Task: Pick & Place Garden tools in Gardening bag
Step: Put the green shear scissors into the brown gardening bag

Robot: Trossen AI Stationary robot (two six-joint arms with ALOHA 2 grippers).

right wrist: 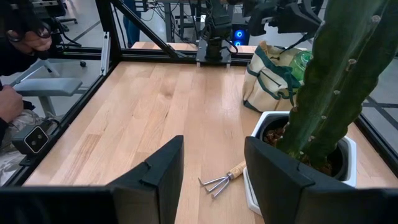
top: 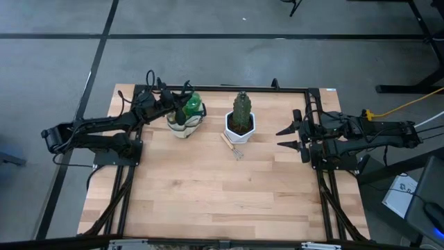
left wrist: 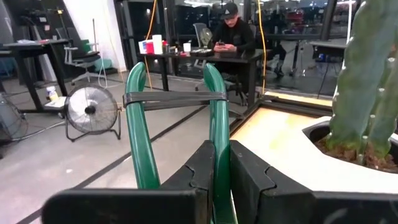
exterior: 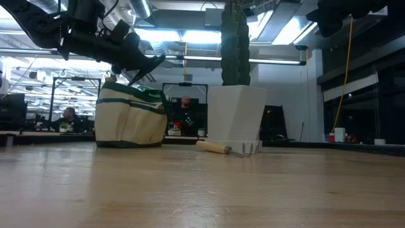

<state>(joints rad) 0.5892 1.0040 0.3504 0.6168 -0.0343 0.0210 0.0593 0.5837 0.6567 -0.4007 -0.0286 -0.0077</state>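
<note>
No text, label, brand, number or sign can be read in any of the views: the gardening bag [exterior: 130,120] shows only plain beige canvas with dark green trim, the white pot [exterior: 235,114] has a blank wall, and the small containers on the desk in the room behind, seen in the left wrist view, are too small to make out any print
</note>
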